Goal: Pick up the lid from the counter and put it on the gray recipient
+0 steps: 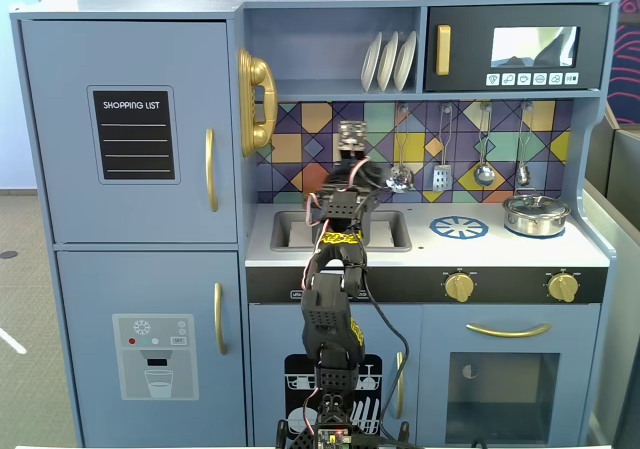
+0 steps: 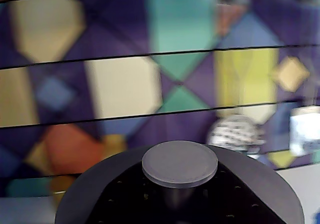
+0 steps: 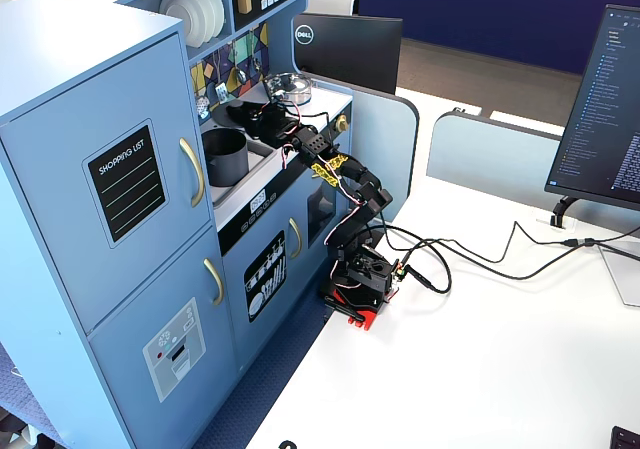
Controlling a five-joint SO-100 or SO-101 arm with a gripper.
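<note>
The lid's knob [image 2: 180, 163] and its dark gray disc fill the bottom of the wrist view, facing the tiled backsplash. In a fixed view my gripper [image 3: 248, 115] is shut on the lid [image 3: 237, 112] and holds it in the air. It hangs just above and behind the gray recipient [image 3: 225, 156], which stands in the sink. In the front fixed view the gripper [image 1: 367, 177] and lid [image 1: 374, 175] hang above the sink [image 1: 290, 231]. There the arm hides the recipient.
A shiny silver lidded pot [image 1: 535, 214] stands on the right burner, also seen from the side [image 3: 288, 87]. A blue-and-white burner print [image 1: 459, 228] lies beside it. Utensils [image 1: 485, 159] hang on the backsplash.
</note>
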